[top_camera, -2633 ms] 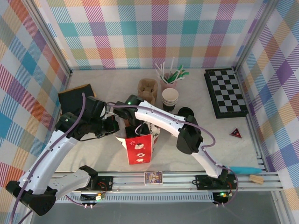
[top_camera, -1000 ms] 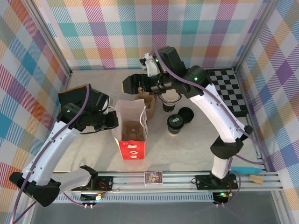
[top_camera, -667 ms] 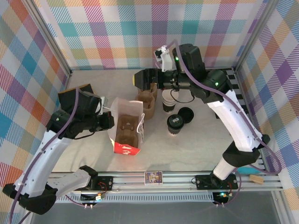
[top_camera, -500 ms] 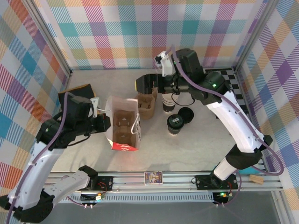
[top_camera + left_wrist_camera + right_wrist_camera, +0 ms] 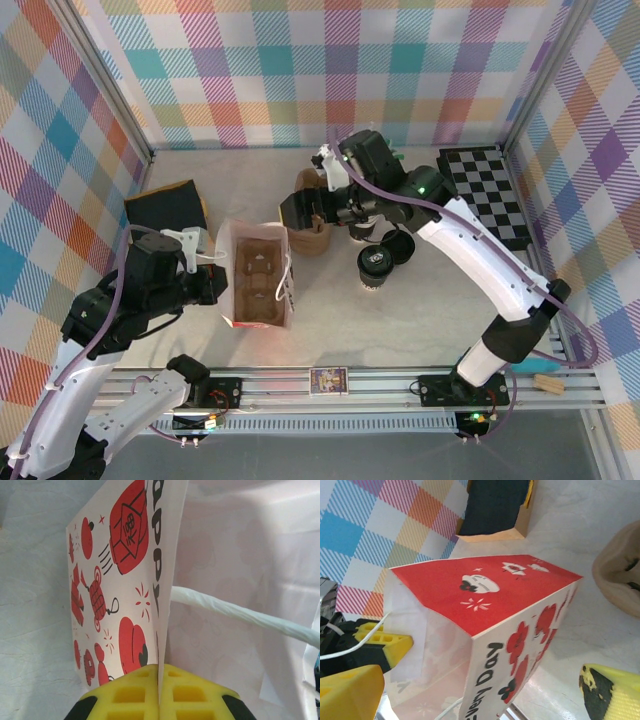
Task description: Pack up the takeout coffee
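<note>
L gripper (image 5: 160,686) has its yellow pads (image 5: 125,697) pressed together on the top edge of one wall of the paper bag (image 5: 258,300), pinching it. The bag's white handle (image 5: 240,614) runs just beside the pinch. From above, the bag sits mid-left on the table (image 5: 440,320) w/ its mouth open toward the overhead cam and a brown cup carrier (image 5: 258,272) inside. R gripper (image 5: 481,690) is spread wide w/ nothing btwn its fingertips. It hangs near the bag's far right side, close to a stack of brown carriers (image 5: 312,236). The takeout coffee (image 5: 374,266) stands upright on the table, right of the bag and apart from it, black lid on, w/ neither gripper touching it. A loose black lid (image 5: 402,243) lies just beside the coffee, toward the back. A checkerboard (image 5: 488,195) lies at back right and a dark box (image 5: 165,205) at back left.
</note>
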`<state>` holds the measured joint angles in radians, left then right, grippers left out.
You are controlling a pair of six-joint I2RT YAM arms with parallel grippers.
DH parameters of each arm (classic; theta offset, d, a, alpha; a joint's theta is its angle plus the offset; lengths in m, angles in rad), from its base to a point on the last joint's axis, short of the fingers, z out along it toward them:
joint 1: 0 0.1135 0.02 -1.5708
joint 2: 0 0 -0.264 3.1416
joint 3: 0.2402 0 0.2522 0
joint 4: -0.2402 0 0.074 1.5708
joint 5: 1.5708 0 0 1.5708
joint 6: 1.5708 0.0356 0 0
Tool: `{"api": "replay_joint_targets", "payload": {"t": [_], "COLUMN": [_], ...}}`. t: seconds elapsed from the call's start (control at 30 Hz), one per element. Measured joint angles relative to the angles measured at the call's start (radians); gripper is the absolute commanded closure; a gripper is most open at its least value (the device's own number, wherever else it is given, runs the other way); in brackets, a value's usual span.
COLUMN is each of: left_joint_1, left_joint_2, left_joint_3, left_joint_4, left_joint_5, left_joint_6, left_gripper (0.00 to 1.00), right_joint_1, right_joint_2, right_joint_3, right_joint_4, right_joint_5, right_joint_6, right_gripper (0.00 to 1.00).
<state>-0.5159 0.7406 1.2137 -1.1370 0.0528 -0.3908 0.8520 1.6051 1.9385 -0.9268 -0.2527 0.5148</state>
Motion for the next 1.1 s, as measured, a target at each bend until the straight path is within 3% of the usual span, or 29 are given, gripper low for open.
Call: {"api": "replay_joint_targets", "payload": {"t": [0.17, 0.53, 0.73, 0.8, 1.1], "left_joint_1": [-0.001, -0.002, -0.006, -0.006, -0.007], "left_joint_2": [-0.004, 0.029, 0.003, 0.002, -0.018], "left_joint_3": [0.0, 0.063, 0.024, 0.023, 0.004], "left_joint_4": [0.012, 0.022, 0.014, 0.014, 0.013], "left_joint_5": [-0.016, -0.047, -0.048, -0.048, -0.063], "left_joint_6": [0.011, 0.031, 0.024, 0.022, 0.014], "left_gripper": [1.0, 1.0, 1.0, 1.0, 1.0], "right_joint_1": [0.043, 0.101, 0.149, 0.161, 0.185], "right_joint_2": [0.042, 0.285, 0.342, 0.363, 0.411], "right_joint_3": [0.028, 0.388, 0.41, 0.426, 0.504], "right_joint_4": [-0.009, -0.258, -0.375, -0.406, -0.485], "right_joint_5": [-0.025, 0.055, 0.16, 0.19, 0.273], "right_joint_6": [-0.023, -0.08, -0.074, -0.072, -0.049], "right_gripper": [0.01, 0.29, 0.5, 0.53, 1.0]}}
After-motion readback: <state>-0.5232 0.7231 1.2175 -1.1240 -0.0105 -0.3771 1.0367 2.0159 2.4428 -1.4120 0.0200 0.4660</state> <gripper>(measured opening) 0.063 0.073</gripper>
